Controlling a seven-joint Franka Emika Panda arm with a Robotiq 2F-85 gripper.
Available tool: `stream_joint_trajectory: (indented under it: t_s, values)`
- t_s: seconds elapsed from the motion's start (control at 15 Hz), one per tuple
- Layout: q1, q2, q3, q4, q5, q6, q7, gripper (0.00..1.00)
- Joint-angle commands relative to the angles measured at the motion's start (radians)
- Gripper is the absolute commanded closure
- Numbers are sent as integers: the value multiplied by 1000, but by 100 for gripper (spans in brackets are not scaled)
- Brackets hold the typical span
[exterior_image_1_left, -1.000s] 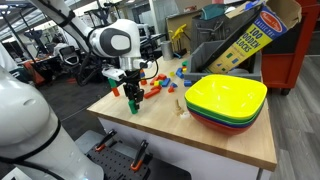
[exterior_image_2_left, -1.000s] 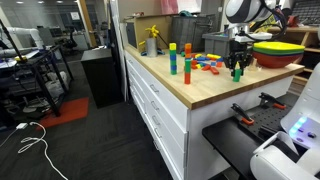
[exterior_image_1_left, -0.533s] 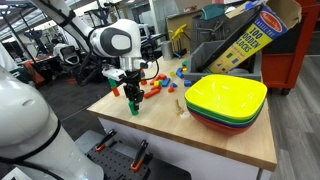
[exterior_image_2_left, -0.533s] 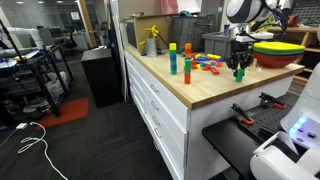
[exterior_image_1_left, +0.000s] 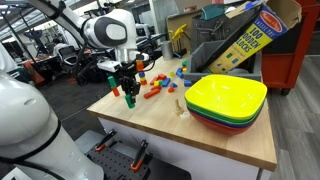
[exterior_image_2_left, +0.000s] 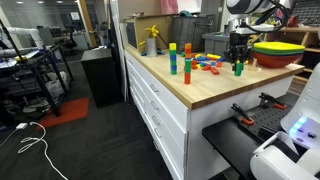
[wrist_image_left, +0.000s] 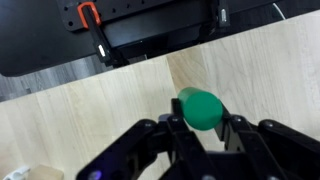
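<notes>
My gripper (exterior_image_1_left: 129, 90) is shut on a green cylinder block (exterior_image_1_left: 130, 100) and holds it a little above the wooden tabletop (exterior_image_1_left: 150, 125), near the table's front left corner. It also shows in an exterior view (exterior_image_2_left: 238, 58), with the green block (exterior_image_2_left: 238, 69) hanging below the fingers. In the wrist view the green block (wrist_image_left: 203, 108) sits upright between my two black fingers (wrist_image_left: 203, 122), with bare wood beneath it. A pile of coloured blocks (exterior_image_1_left: 155, 85) lies just beyond the gripper.
A stack of bowls, yellow on top (exterior_image_1_left: 225, 100), stands on the table's right side. A large cardboard blocks box (exterior_image_1_left: 250, 35) and some yellow tools (exterior_image_1_left: 178, 38) are behind. Three short block towers (exterior_image_2_left: 178, 60) stand further along the table. The table edge is close below the gripper.
The gripper has risen with the green block, lifting it off the tabletop where it stood before.
</notes>
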Motion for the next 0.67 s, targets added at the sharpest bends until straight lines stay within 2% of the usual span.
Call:
stream_joint_trajectory:
  t_s: [0.0,0.2,0.6]
  values:
    - [16,-89,15,39,16,-139,32,92]
    - [31,-124,30,80,44,-231,63,92]
    - [68,-158,69,158,134,-324,109,92]
